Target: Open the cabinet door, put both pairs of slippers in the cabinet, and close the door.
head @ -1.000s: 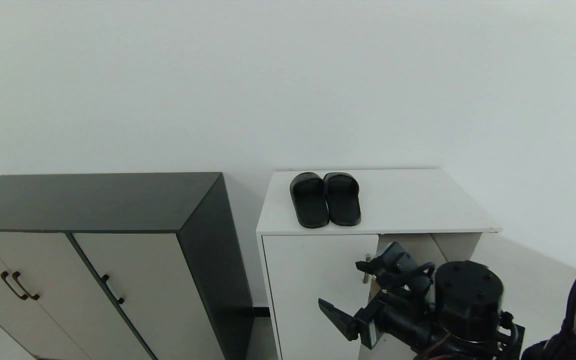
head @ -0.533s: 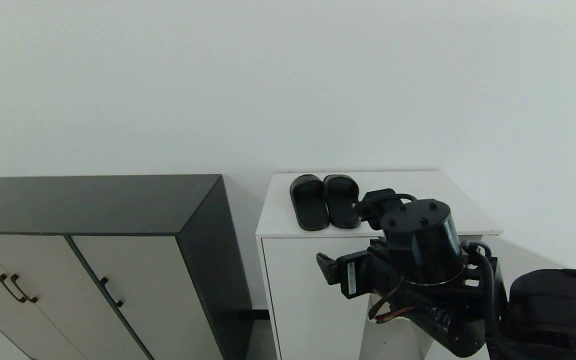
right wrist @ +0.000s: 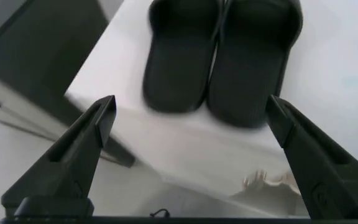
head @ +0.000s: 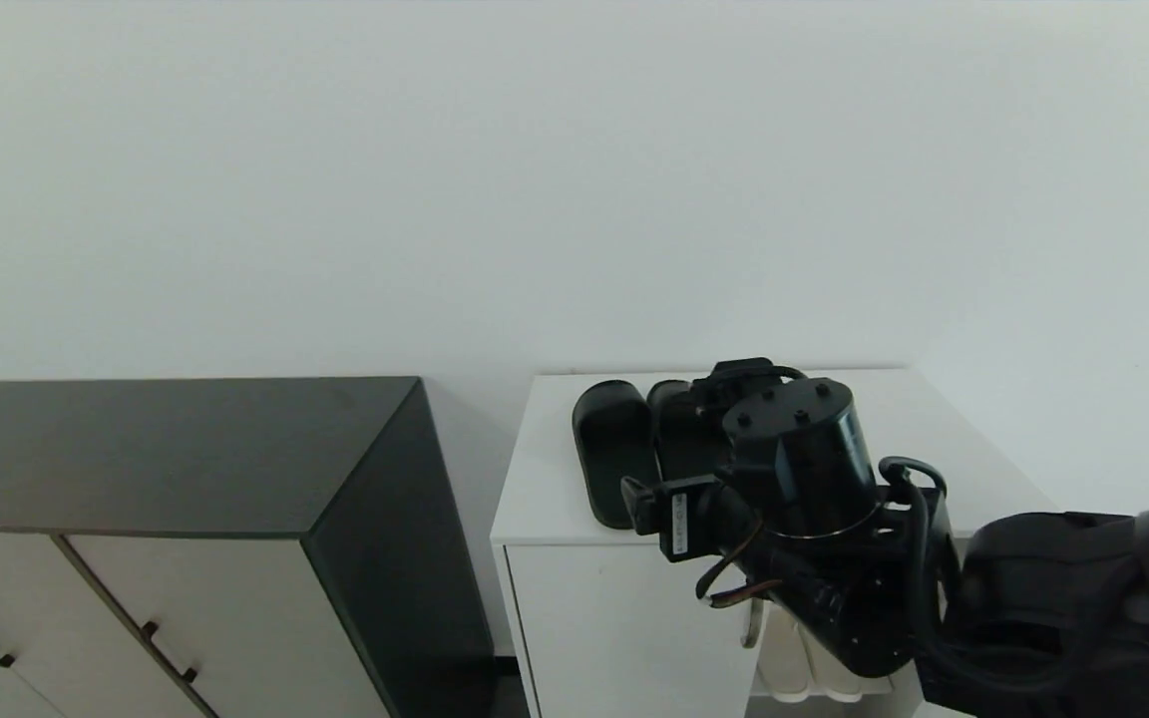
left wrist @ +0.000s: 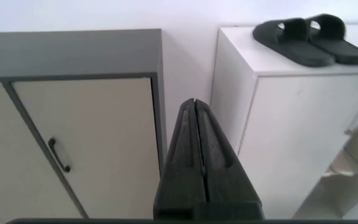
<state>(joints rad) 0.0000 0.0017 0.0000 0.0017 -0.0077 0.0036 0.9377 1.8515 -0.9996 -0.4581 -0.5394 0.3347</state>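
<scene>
2 black slippers lay side by side and touching on top of the white cabinet, toward its left half, with their strapped ends nearest the wall. Close to the pair's near ends was the right gripper, its fingers spread wide apart with nothing between them. Below the top, the cabinet's left door was closed, with a silver handle at its right edge. The right half stood open, and pale, slipper-like shapes lay low inside. The left gripper hung lower, facing the gap between the white cabinet and a dark cabinet just beside it on the left. Its 2 fingers were pressed together and held nothing.
</scene>
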